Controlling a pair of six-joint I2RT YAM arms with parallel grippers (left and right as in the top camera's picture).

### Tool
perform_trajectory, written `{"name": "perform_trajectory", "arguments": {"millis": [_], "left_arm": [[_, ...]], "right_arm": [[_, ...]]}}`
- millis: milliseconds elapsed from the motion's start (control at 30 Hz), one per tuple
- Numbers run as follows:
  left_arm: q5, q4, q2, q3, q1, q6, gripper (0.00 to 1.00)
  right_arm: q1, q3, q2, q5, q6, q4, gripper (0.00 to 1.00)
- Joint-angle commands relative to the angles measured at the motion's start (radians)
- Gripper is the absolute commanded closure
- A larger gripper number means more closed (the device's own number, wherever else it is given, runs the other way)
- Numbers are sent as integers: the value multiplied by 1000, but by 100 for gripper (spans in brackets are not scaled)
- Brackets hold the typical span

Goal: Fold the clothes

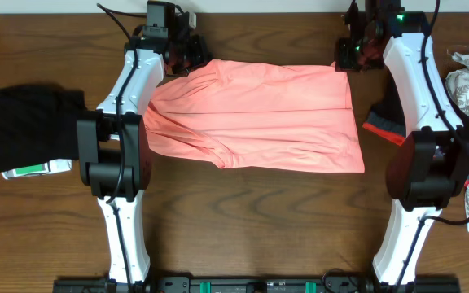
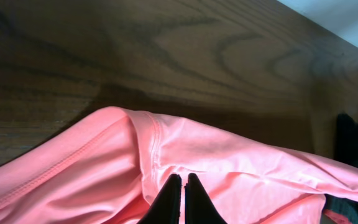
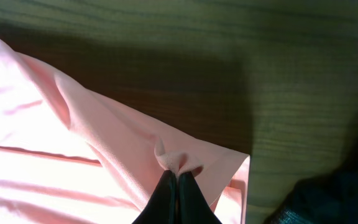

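— Where's the T-shirt (image 1: 259,114), and what have you got hold of?

— It lies spread across the middle of the tabletop (image 1: 259,236). My left claw (image 2: 182,182) is shut but empty just over its far edge by the sleeve end. My right claw (image 3: 178,177) pinches a tuck of cloth at the other far corner.

— How should the fold go?

— I'd lift both ends evenly, hold that edge taut, then bring it toward me to land square on the near edge.
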Motion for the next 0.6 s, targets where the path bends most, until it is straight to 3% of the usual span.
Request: {"name": "perform_trajectory", "arguments": {"millis": [0,33,67,567], "left_arm": [[-10,-3,3,5,5,20,85],[-10,-2,7,2,5,20,77],[-10,-2,10,2,5,19,76],[-10,99,131,0,-12,-56,70]], "right_arm": [[-4,2,-23,9,-19,0,99],[-4,2,-23,9,-19,0,99],[-4,2,-23,9,-19,0,99],[-3,2,-23,8,-18,-1,99]]}}
